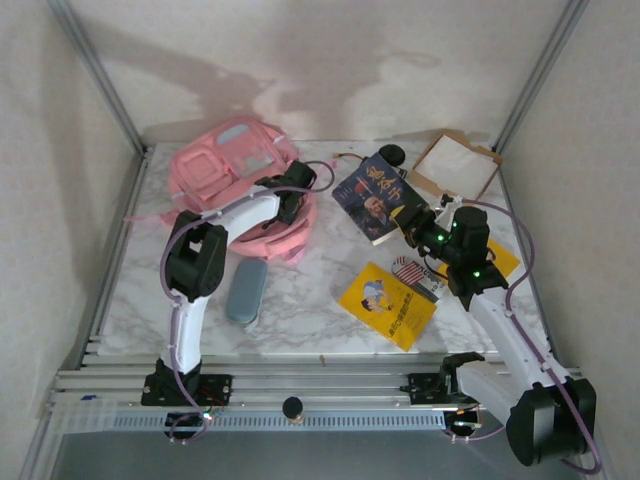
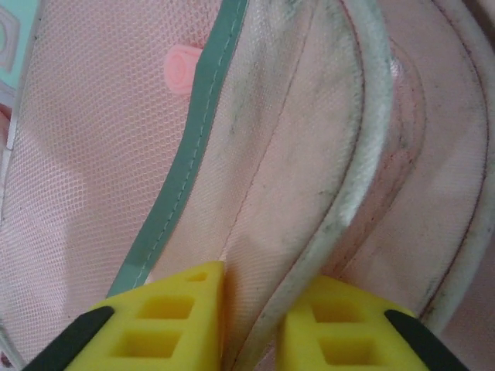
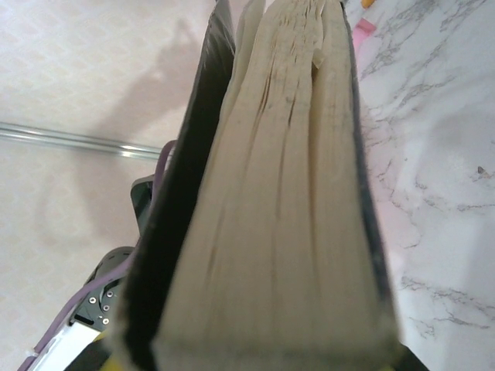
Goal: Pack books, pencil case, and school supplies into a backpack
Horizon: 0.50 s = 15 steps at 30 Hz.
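- Pink backpack (image 1: 215,165) cloth is pinched between the nearly closed left gripper (image 2: 251,313).
- Tight in the right gripper (image 1: 410,222) sits the dark blue book (image 3: 271,201), its pages showing.

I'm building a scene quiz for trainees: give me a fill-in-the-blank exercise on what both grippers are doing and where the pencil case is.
1. The left gripper pinches the backpack, whose fabric is ___.
2. The right gripper holds a book with a dark ___ cover.
3. The pencil case lies on the table, on the robot's ___ side.
Missing: pink; blue; left.
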{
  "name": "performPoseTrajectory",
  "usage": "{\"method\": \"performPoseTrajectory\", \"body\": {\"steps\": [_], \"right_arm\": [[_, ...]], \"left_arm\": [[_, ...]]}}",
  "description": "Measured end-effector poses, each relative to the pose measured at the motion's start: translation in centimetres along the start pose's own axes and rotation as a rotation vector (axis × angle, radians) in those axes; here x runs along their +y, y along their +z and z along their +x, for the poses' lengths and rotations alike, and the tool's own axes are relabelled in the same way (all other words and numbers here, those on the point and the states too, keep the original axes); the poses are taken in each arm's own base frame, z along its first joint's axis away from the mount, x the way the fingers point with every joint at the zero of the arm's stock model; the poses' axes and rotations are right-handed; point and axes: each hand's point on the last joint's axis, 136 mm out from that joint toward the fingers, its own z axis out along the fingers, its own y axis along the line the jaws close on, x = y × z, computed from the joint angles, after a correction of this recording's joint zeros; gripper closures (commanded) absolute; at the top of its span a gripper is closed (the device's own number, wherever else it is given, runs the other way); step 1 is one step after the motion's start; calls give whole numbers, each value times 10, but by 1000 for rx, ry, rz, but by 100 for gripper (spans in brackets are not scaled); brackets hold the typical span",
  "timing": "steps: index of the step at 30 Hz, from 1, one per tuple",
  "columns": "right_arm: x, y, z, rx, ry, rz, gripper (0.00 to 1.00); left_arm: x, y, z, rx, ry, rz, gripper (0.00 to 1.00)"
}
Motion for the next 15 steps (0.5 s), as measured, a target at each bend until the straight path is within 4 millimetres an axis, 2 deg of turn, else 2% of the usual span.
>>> {"method": "performPoseTrajectory", "body": {"steps": [2, 3, 11, 15], "right_arm": [[0, 0, 0, 0, 0, -1, 100], [0, 1, 0, 0, -1, -2, 100], [-9, 15, 0, 22, 26, 11, 100], [-13, 32, 12, 68, 40, 10, 100]], "left_arm": [[2, -2, -4, -4, 15, 0, 99], [3, -3, -5, -4, 21, 0, 100], [26, -29, -30, -21, 28, 10, 100], [48, -49, -49, -49, -3, 12, 100]]}}
